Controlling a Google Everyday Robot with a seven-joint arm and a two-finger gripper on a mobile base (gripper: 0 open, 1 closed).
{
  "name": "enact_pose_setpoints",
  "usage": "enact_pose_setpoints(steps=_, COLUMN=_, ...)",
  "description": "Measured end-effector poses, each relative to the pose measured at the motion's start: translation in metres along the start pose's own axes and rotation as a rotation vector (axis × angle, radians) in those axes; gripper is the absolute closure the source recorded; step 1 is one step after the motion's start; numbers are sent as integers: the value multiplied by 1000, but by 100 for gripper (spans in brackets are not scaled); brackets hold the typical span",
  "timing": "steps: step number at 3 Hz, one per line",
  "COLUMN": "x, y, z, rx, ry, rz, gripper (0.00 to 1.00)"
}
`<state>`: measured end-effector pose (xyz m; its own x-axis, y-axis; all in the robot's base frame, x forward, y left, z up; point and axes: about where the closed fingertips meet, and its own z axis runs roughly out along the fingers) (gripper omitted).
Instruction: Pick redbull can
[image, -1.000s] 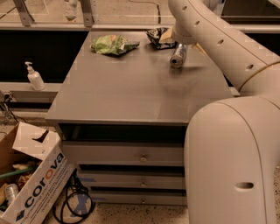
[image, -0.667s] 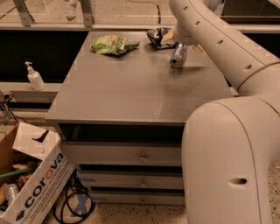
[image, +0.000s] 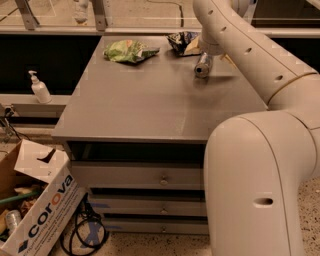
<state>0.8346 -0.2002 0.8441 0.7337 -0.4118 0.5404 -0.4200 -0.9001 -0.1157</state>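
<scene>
Set against the views of a second ago, we find little changed on the tabletop. The bags and the can lie where they lay. Only the arm's bulky near link has crept a little to the left and upward, its small dimple with it.

Going from the left, we see an open cardboard box (image: 42, 222) on the floor, lettered "corova", with dark cables (image: 85, 232) just beside it. Above it, on a ledge against the dark wall, stands a white pump bottle (image: 39, 89). Next comes the grey cabinet (image: 150, 107), with drawers (image: 162, 177) under its flat top.

Near the far edge of the top lies the crumpled green snack bag (image: 129, 50). To its right, and apart from it, is the dark foil bag (image: 181, 42). Just right of that bag and a little nearer to us is the redbull can (image: 202, 66), silvery and tilted, with its round shiny end towards us and a shadow on the top beside it.

The gripper (image: 206, 52) sits at the can's far end, where the pale arm (image: 250, 55) bends down over the far right part of the top. The arm's wrist covers most of it, so we cannot make out how wide it stands or whether it has hold of the can. But we can say that the can rests on the top. From there the arm sweeps on to the right and fills the lower right of our view.
</scene>
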Motion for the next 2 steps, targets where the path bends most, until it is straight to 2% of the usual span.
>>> enact_pose_setpoints(steps=1, x=-4, y=-2, z=1, rx=0, ry=-11, rz=-7, gripper=15)
enact_pose_setpoints(steps=2, x=-6, y=-3, z=2, rx=0, ry=-19, rz=-12, gripper=38)
